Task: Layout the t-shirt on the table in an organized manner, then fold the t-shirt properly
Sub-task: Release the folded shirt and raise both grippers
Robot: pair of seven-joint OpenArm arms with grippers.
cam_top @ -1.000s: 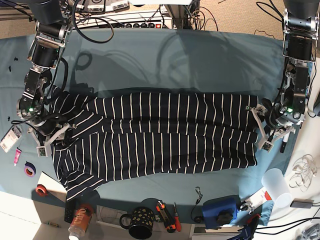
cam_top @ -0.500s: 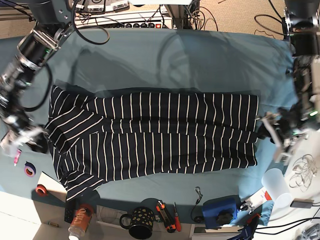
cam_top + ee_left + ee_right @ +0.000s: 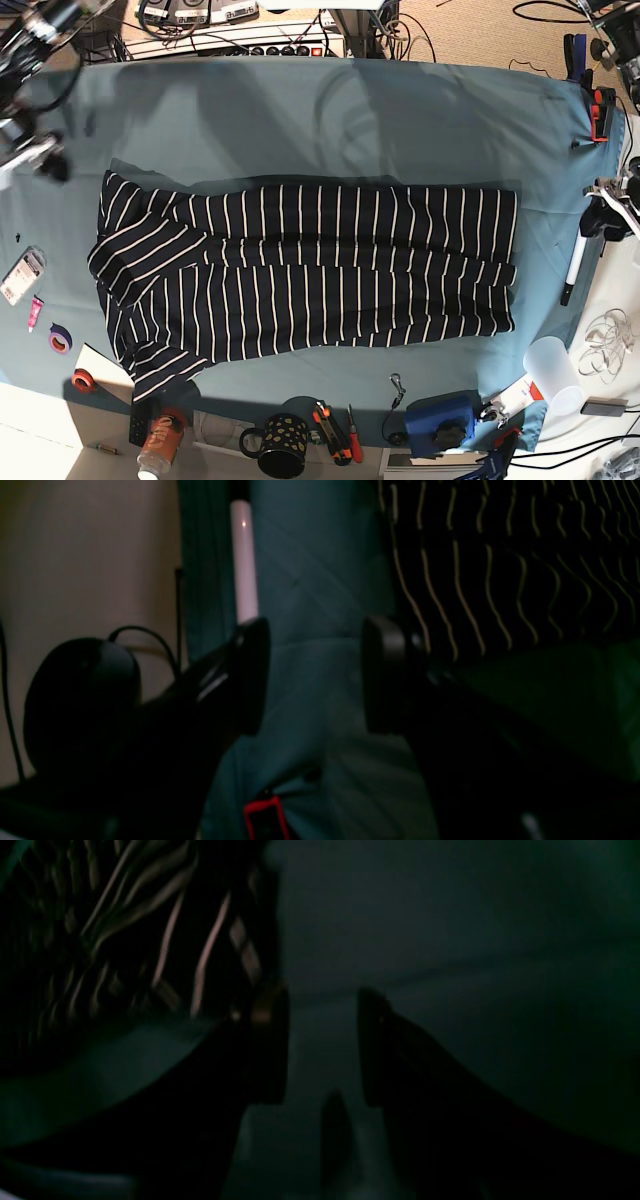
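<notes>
You are looking at a robotics lab or workshop bench, not a home. The table (image 3: 300,100) is draped in teal cloth like a test surface. Along its far edge sit a power strip (image 3: 270,45) and tangled black cables (image 3: 400,30). The near edge is cluttered with bench tools: an orange-handled cutter (image 3: 328,418), a screwdriver (image 3: 354,420), tape rolls (image 3: 60,338), a blue box (image 3: 437,420) and a spotted mug (image 3: 275,442). At the right edge you can see a white marker (image 3: 574,266), a plastic cup (image 3: 552,370) and loose wire (image 3: 605,335).
</notes>
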